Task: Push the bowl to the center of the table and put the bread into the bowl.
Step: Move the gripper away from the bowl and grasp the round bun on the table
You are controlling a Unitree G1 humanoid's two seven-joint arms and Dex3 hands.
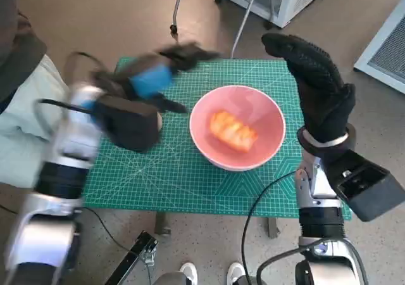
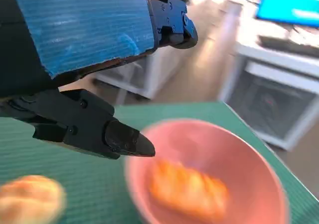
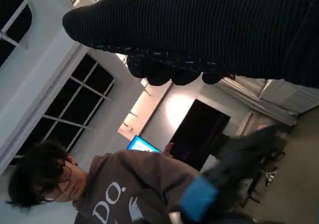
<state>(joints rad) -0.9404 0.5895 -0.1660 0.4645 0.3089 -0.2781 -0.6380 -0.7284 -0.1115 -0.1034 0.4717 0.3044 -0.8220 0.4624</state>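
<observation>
Between the two robot hands sat one smooth, round pink bowl (image 1: 236, 128), glossy and deep, with one golden, ridged piece of bread (image 1: 233, 130) lying inside it. It rested near the middle of the worktop (image 1: 183, 177), a small table covered by a green cutting mat printed with a fine grid. The left robot hand (image 1: 140, 85), hard black with blue tape across its back, hovered blurred just beside the bowl's rim, released, fingers (image 2: 122, 138) spread and holding nothing. Beneath that hand, a second pale, rounded bread roll (image 2: 31, 200) lay on the mat. The right robot hand (image 1: 316, 85), in a ribbed knitted glove, stood upright beyond the bowl's other side, fingers extended, grasping nothing. Bare mat remained all round the bowl.
</observation>
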